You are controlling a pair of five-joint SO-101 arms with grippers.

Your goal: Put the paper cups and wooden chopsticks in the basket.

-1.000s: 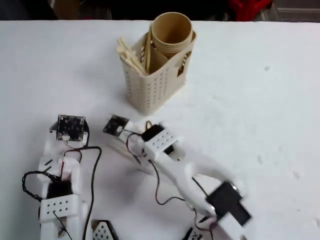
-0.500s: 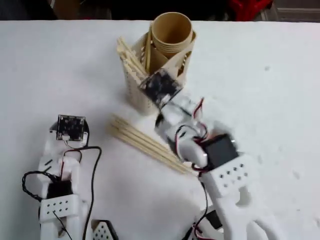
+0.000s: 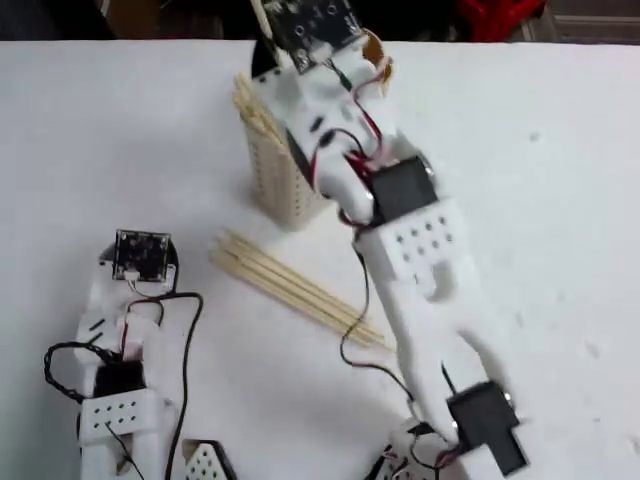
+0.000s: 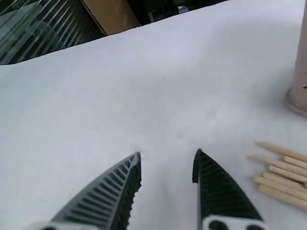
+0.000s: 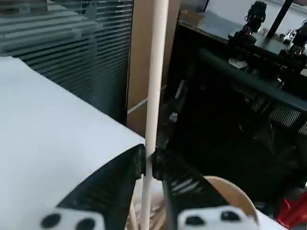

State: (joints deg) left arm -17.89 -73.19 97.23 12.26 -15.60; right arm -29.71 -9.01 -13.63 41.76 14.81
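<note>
Currently, the right arm (image 3: 420,260) is stretched from the near right edge across to the far side of the table (image 3: 560,200), where its wrist is held over the basket (image 3: 275,185). In the right wrist view, the right gripper (image 5: 149,160) is pressed onto a single chopstick (image 5: 156,72), which is pinched between the jaws and held nearly upright, with its length rising well above the fingertips. A cup (image 5: 235,189) rim is seen just beneath this gripper, and a few stick ends are seen beside that rim. More sticks (image 3: 250,105) are stood in the basket's left compartment and lean out over its wall. A bundle of loose chopsticks (image 3: 290,285) is laid flat on the table just near of the basket, slanting from far left to near right, partly hidden under the right arm at the right end. The left arm (image 3: 125,340) is folded at the near left, well apart from the basket. The left gripper (image 4: 168,155) is held low over bare table with its jaws spread and nothing between them; the bundle's ends lie to its right.
</note>
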